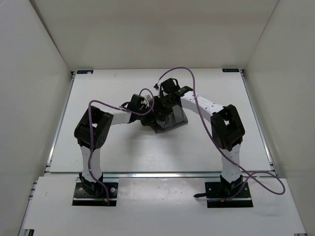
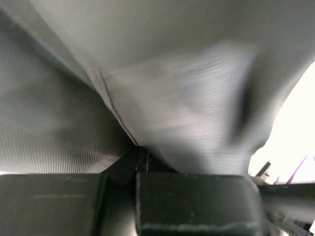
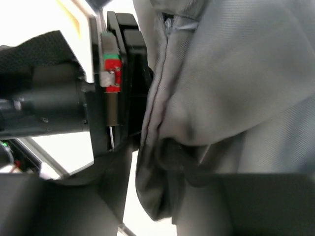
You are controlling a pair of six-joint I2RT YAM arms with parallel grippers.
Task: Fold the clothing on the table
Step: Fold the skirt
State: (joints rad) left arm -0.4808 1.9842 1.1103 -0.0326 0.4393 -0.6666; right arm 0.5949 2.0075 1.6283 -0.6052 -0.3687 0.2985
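The grey clothing [image 1: 171,119] sits bunched in a small heap at the middle of the white table [image 1: 147,150]. Both arms reach in and meet over it. My left gripper [image 1: 149,112] comes at the heap from its left side. In the left wrist view, ribbed grey cloth [image 2: 187,88] fills the frame and runs down into the shut jaws of the left gripper [image 2: 140,156]. My right gripper [image 1: 167,104] is over the heap's far side. Its jaws [image 3: 162,196] stand a little apart, with a hanging fold of clothing [image 3: 231,73] between them and a strip of light beside the left finger [image 3: 110,191].
White enclosure walls stand to the left, right and back. Purple cables [image 1: 177,70] loop above both arms. A metal rail [image 1: 58,132] runs along the table's left edge. In the right wrist view the other arm's dark body with a red-green part [image 3: 112,73] is very close.
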